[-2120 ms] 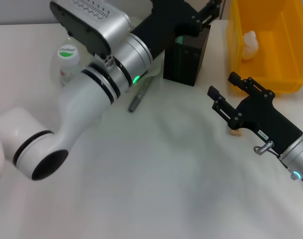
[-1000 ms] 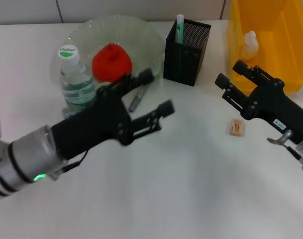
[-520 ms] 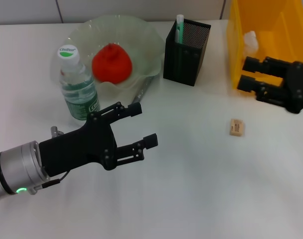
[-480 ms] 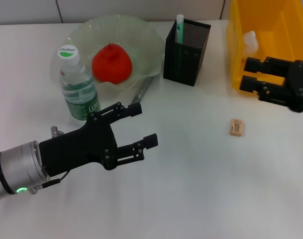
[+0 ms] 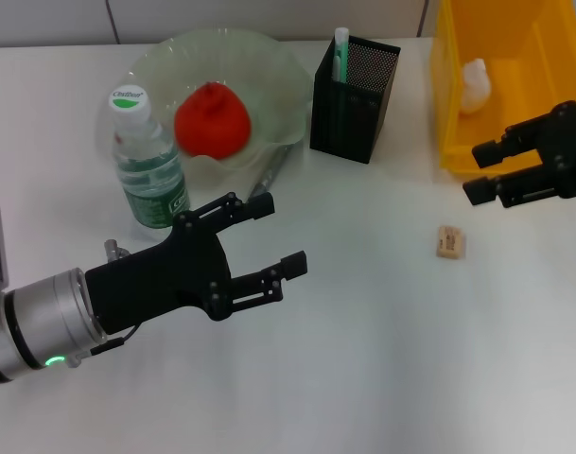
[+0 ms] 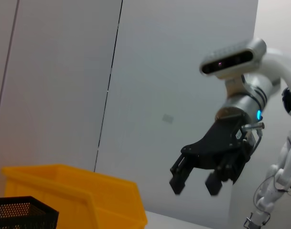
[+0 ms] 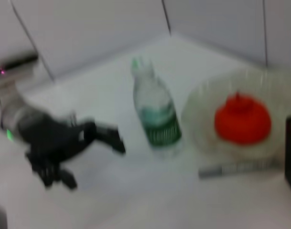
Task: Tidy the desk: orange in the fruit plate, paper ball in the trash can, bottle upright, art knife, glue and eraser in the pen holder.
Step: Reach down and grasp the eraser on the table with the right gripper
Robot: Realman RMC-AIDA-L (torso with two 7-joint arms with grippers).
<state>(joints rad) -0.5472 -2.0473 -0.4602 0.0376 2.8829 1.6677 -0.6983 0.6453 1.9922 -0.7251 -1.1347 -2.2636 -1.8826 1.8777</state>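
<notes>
The orange (image 5: 212, 118) lies in the pale-green fruit plate (image 5: 273, 66). Left of it the bottle (image 5: 150, 161) stands upright. A grey art knife (image 5: 267, 184) lies on the desk against the plate's front rim. The black mesh pen holder (image 5: 354, 95) holds a white and green glue stick (image 5: 340, 43). On the desk at the right lies the small beige eraser (image 5: 449, 242). A white paper ball (image 5: 474, 83) sits in the yellow trash can (image 5: 533, 95). My left gripper (image 5: 278, 234) hovers open and empty at the front left. My right gripper (image 5: 477, 172) hangs open above and right of the eraser, before the trash can.
The right wrist view shows the bottle (image 7: 157, 117), the orange (image 7: 242, 119), the knife (image 7: 241, 168) and the left arm's gripper (image 7: 90, 160) farther off. The left wrist view shows the right arm's gripper (image 6: 195, 179) in the air to the right of the trash can (image 6: 73, 191).
My left arm drew back from the pen holder to the front left and opened. My right gripper swung away to the right and now sits higher, turned toward the eraser.
</notes>
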